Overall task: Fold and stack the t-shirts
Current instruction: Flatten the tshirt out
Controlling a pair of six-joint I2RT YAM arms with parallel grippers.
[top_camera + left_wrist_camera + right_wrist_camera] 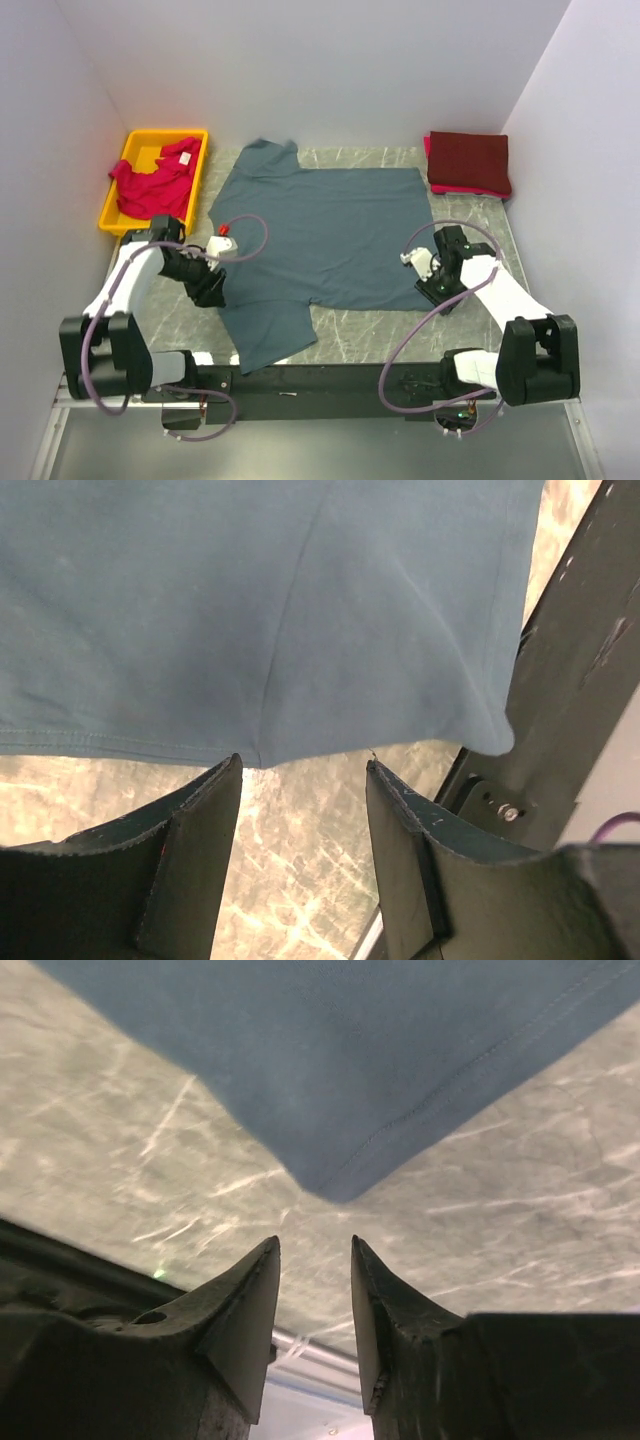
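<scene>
A slate blue-grey t-shirt [320, 235] lies spread flat on the marble table, one sleeve toward the front edge. My left gripper [213, 296] is open and empty, low at the shirt's left edge; in the left wrist view the hem [260, 610] lies just beyond the fingertips [303, 765]. My right gripper [433, 291] is open and empty at the shirt's near right corner [350, 1070], which lies just ahead of the tips [314, 1245]. A bright pinkish-red shirt [155, 182] lies crumpled in a bin. A folded dark maroon shirt [468, 157] sits at the back right.
The yellow bin [203, 165] stands at the back left. A pinkish-red folded layer [472, 190] shows under the maroon shirt. A dark frame rail [580, 680] runs along the table's near edge. White walls enclose the table [370, 325] on three sides.
</scene>
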